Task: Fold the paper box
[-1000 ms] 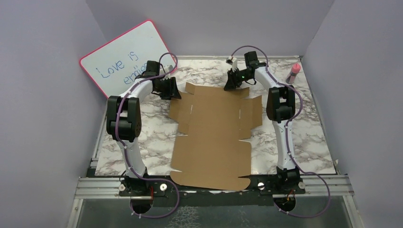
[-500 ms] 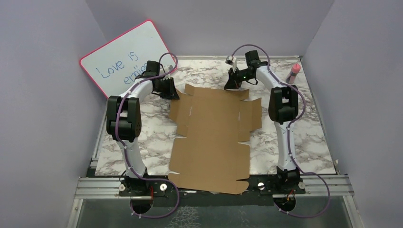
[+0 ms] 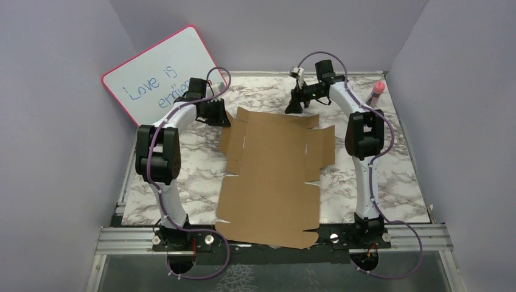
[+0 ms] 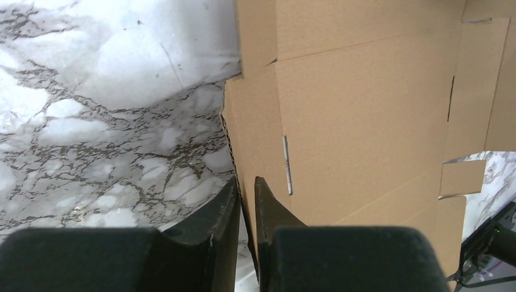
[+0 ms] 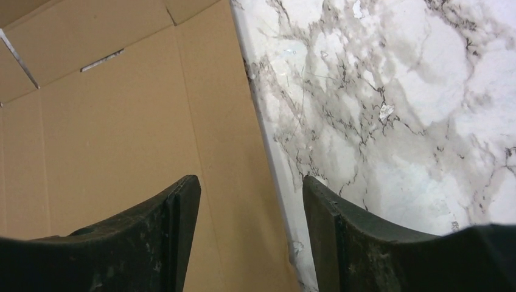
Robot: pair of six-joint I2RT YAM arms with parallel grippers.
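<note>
The paper box lies unfolded on the bench (reaching its near edge). The left gripper pinches its far-left flap edge; the right gripper hangs wide, holding nothing, over its far edge.

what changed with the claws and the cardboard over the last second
The left claw closed on the left edge of the paper box. The right claw opened and lifted off its far edge. The sheet slid slightly toward the near side. The whiteboard and pink bottle stayed put.
</note>
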